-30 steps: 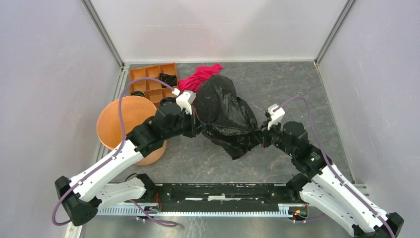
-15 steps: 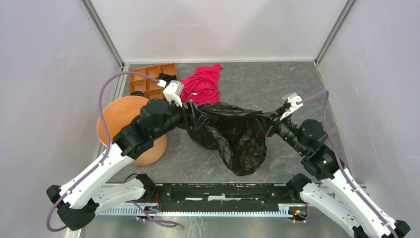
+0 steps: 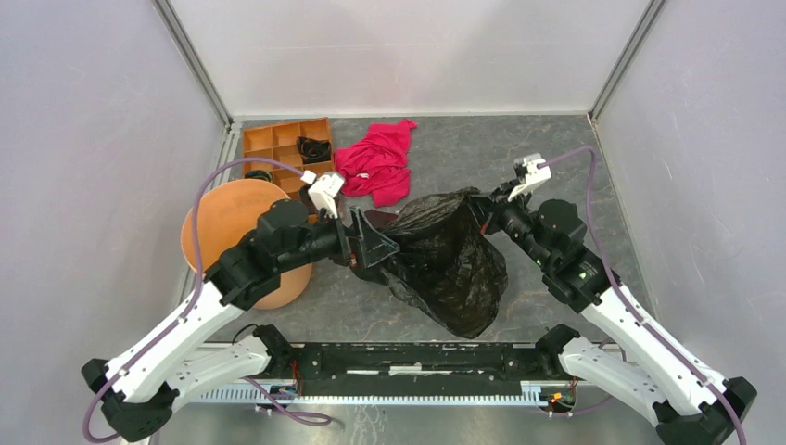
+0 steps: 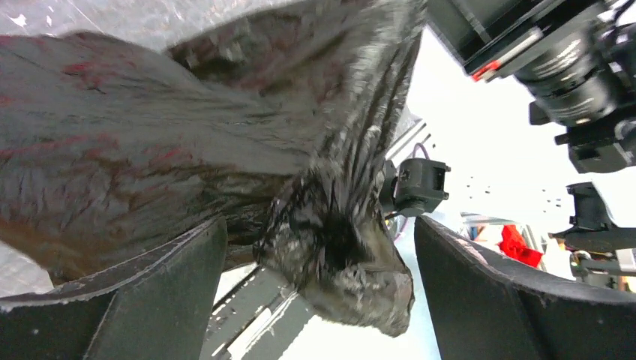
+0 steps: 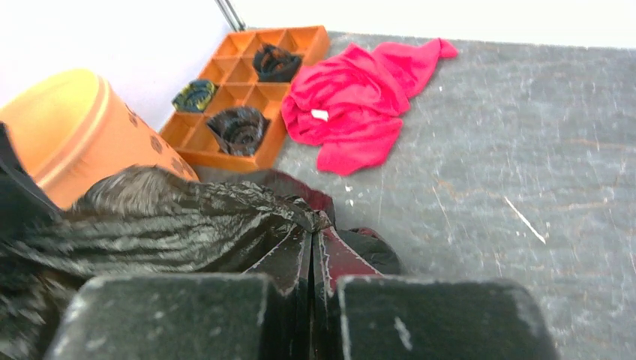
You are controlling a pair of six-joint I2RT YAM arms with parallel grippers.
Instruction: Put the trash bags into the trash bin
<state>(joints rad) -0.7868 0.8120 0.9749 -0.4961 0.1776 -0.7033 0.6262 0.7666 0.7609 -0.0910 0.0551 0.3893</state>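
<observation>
You have nothing legible to go by in any of the three views. In the right wrist view, the small white tag (image 5: 321, 115) on the red-pink cloth (image 5: 367, 82), upper middle of the frame, is too small to read. The dark marks (image 5: 156, 142) on the trash bin (image 5: 75, 135) at the left are only blurred spots.

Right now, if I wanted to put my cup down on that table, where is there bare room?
The far right corner of the table, right of the red cloth, is bare. So is the near strip between the orange bin and the black trash bag. The far left is crowded: tray, bin, cloth.
</observation>
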